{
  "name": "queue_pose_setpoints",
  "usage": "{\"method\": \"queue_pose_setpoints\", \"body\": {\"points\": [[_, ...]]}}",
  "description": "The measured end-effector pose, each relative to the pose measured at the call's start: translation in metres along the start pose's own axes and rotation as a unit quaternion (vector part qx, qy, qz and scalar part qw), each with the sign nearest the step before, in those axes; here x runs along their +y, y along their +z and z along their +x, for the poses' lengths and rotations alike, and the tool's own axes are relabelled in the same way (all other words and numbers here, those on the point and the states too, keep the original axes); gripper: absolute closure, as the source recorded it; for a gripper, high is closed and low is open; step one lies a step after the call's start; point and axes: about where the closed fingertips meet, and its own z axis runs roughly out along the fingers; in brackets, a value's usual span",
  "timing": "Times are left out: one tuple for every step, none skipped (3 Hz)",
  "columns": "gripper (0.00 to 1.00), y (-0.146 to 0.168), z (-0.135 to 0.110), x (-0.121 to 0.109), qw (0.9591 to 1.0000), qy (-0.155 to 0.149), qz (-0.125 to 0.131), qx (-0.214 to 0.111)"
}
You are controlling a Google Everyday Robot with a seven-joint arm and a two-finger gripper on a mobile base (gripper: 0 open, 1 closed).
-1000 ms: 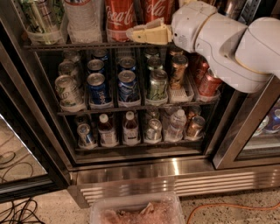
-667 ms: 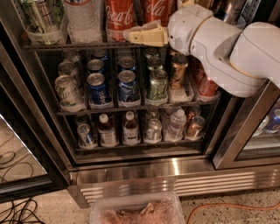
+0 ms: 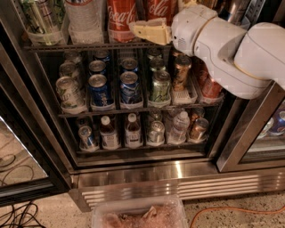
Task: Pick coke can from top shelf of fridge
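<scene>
Two red coke cans with white script stand on the top shelf (image 3: 67, 46) of the fridge (image 3: 178, 171): one (image 3: 120, 18) at the centre and one (image 3: 156, 8) just to its right. My cream gripper (image 3: 139, 30) points left at shelf height, right in front of the lower part of these cans and overlapping the right one. The white arm (image 3: 231, 58) comes in from the right and hides the right end of the top shelf.
A clear bottle (image 3: 84, 18) and a green-printed container (image 3: 42, 20) stand left of the coke cans. The middle rack holds blue cans (image 3: 99, 87), green cans (image 3: 159, 84) and a copper can (image 3: 181, 71). A plastic tub (image 3: 138, 213) and an orange cable (image 3: 236, 209) lie on the floor.
The arm and gripper have barely moved, still in front of the coke cans on the top shelf. The cans have not moved.
</scene>
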Motion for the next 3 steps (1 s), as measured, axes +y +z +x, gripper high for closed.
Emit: {"method": "queue_pose_setpoints", "body": {"points": [[0.44, 0.0, 0.0, 0.0, 1.0, 0.0, 0.0, 0.0], [0.68, 0.0, 0.0, 0.0, 1.0, 0.0, 0.0, 0.0], [0.91, 0.0001, -0.0001, 0.0001, 1.0, 0.0, 0.0, 0.0]]}}
